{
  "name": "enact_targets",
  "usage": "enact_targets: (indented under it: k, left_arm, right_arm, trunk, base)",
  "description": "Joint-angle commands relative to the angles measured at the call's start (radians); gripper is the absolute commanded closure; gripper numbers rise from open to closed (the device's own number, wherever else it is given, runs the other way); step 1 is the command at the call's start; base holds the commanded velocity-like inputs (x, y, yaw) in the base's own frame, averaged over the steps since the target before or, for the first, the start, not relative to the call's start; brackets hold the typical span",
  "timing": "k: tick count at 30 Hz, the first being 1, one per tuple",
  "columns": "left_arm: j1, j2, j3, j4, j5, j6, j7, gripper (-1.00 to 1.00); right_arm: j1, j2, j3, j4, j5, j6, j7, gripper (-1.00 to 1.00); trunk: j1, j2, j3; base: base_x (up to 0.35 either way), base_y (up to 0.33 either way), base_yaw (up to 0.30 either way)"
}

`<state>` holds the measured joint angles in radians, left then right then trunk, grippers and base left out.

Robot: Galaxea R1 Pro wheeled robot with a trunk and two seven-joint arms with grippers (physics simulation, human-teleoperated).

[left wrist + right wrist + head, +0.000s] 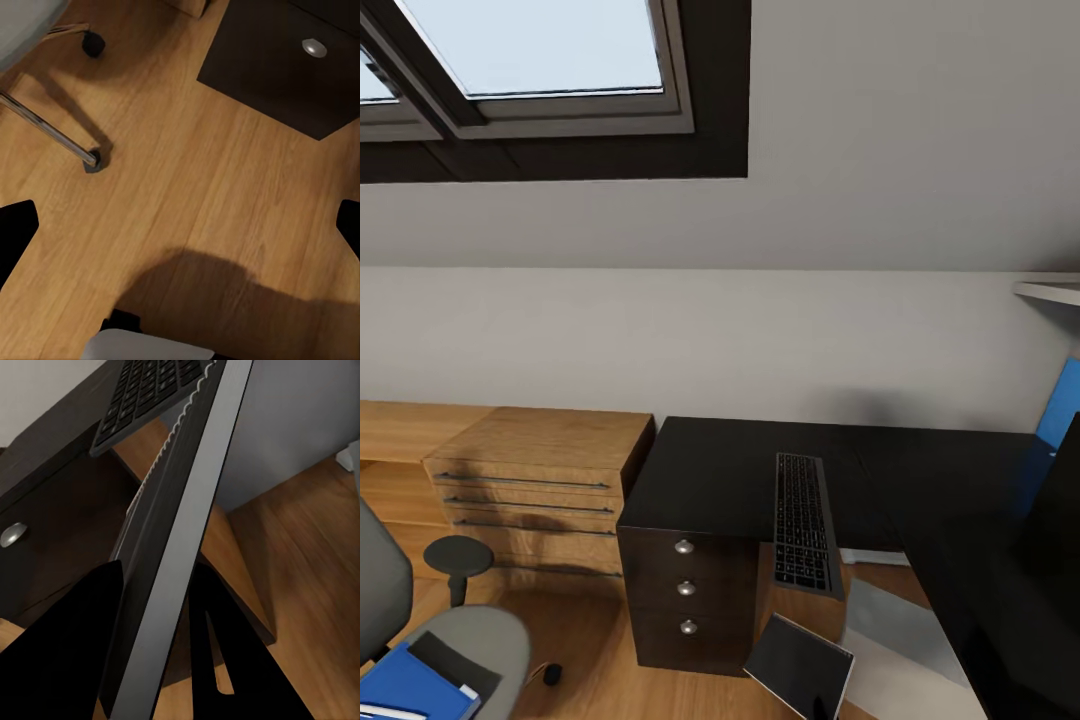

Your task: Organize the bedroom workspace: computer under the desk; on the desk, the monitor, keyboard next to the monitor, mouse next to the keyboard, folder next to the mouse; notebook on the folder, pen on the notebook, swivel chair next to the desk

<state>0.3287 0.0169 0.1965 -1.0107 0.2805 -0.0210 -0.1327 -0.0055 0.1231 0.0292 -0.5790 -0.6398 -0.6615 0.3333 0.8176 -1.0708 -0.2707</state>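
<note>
My right gripper [150,649] is shut on the edge of the thin dark notebook [800,665], which hangs tilted in front of the drawer unit [688,590] of the black desk [710,470]. The keyboard [801,520] lies on the desk, with its near end overhanging the edge. At lower left is the swivel chair [490,635], with the blue folder [400,685] and the white pen [380,712] on its seat. I see no mouse on the floor beside the chair. The pale computer [900,640] stands under the desk. My left gripper [180,225] hangs open over the floor.
A light wooden dresser [530,480] with bar handles stands left of the desk. A black panel [1052,510] rises from the desk at the right edge, with something blue [1060,400] behind it. The chair's chrome leg and castor [91,159] lie below my left gripper.
</note>
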Motion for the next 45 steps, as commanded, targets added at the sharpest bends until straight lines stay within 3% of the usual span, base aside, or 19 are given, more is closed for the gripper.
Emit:
enact_targets:
  k: [1, 16, 32, 45]
  left_arm:
    - [0.000, 0.000, 0.001, 0.000, 0.009, 0.000, -0.006, -1.00]
    - [0.000, 0.000, 0.001, 0.000, 0.009, 0.002, -0.006, -1.00]
    - [0.000, -0.001, 0.000, 0.000, 0.009, 0.003, -0.008, -1.00]
    - [0.000, -0.001, -0.012, 0.000, 0.009, 0.003, -0.009, -1.00]
  right_arm:
    - [-0.001, 0.000, 0.003, 0.001, -0.011, -0.003, 0.006, 1.00]
    - [-0.001, 0.001, 0.008, 0.002, -0.005, -0.004, 0.009, 1.00]
    - [-0.001, 0.003, 0.026, 0.004, 0.022, 0.001, 0.008, 1.00]
    - [-0.001, 0.006, 0.052, 0.004, 0.029, -0.001, 0.008, 1.00]
  trunk:
    - [0.000, -0.001, -0.001]
    - [0.000, -0.001, -0.001]
    - [0.000, -0.001, -0.001]
    - [0.000, -0.001, -0.001]
  base:
    - [0.003, 0.000, 0.000]
    - [-0.104, 0.166, 0.000]
    - [0.190, 0.209, 0.000]
    - [0.025, 0.024, 0.000]
